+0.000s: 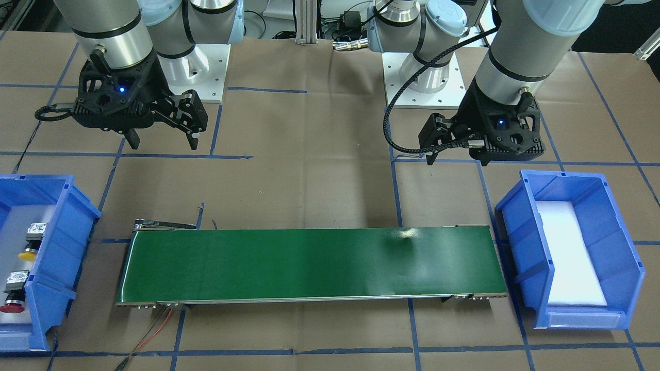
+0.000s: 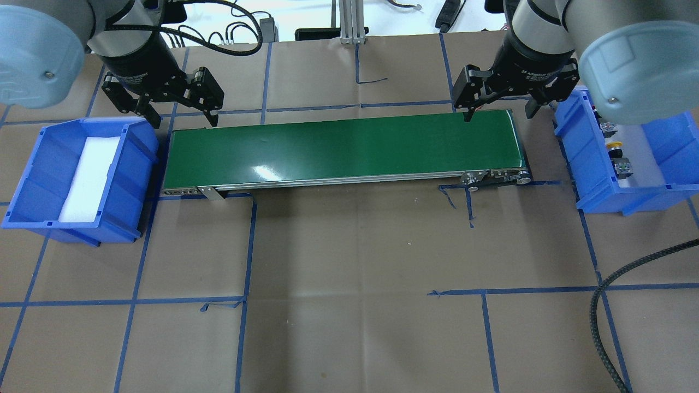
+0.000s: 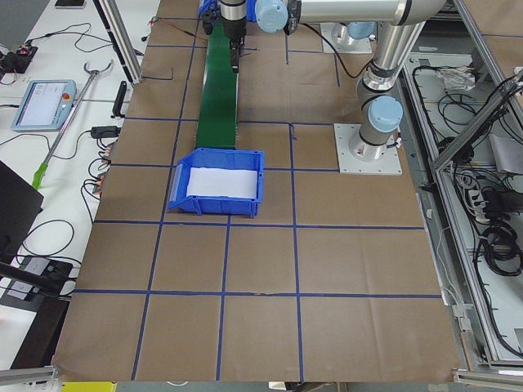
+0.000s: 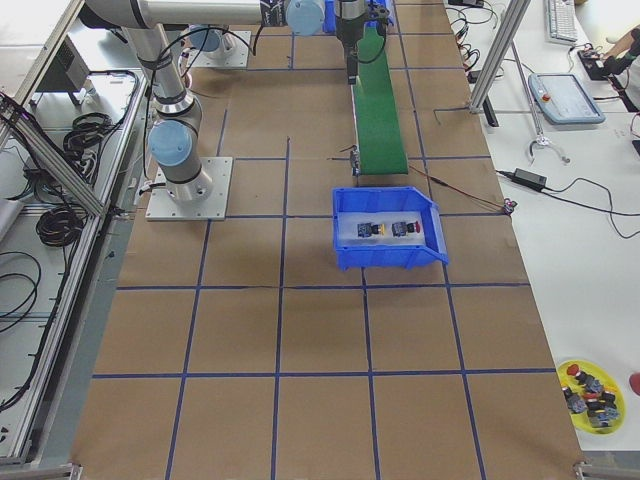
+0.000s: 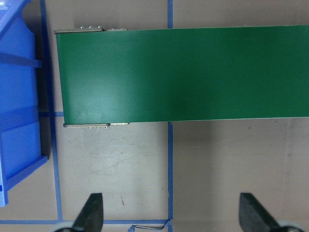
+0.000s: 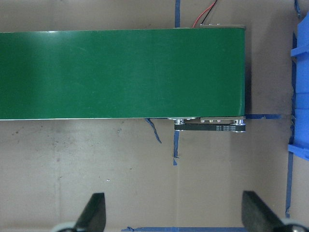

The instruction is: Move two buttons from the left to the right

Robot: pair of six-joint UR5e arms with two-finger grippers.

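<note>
The worktop (image 2: 349,327), papered brown and gridded with blue tape, filled the foreground. A green belt (image 1: 309,265) lay across it, with a blue bin at each end. The left bin (image 1: 616,232) was lined with white foam (image 1: 567,252). The right bin (image 1: 49,257) held both buttons, which lay side by side but apart on its pale floor. The yellow button (image 1: 28,253) was nearer the robot and the red button (image 1: 13,306) farther out, both caps turned away from the robot. The left pincer (image 1: 458,158) hung above the worktop on the robot's side of the belt, near the belt's left end. Its jaws were spread wide and gripped nothing. The right pincer (image 1: 165,146) hung likewise near the belt's right end, also spread wide and empty.
</note>
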